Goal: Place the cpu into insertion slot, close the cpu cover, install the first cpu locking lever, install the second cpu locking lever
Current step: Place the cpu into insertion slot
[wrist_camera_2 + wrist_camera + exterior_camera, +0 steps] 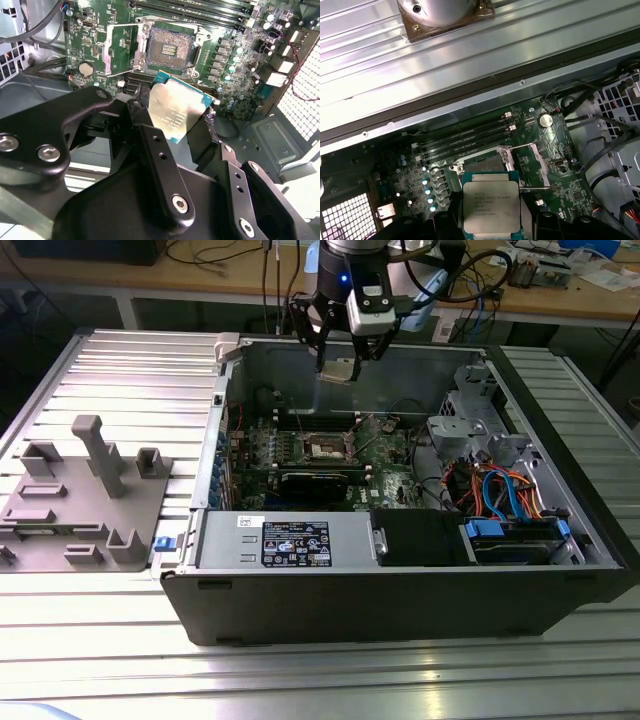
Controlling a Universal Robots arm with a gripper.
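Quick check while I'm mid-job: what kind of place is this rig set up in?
Probably a robotics lab or workshop cell: an open computer case sits on a ribbed aluminium table, with a cable-strewn wooden workbench behind, and the tool holds the cpu above the motherboard.

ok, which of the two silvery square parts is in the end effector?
The cpu, the one with a solid metal top, gripped in the end effector. The windowed cpu cover lies flipped open beside the insertion slot.
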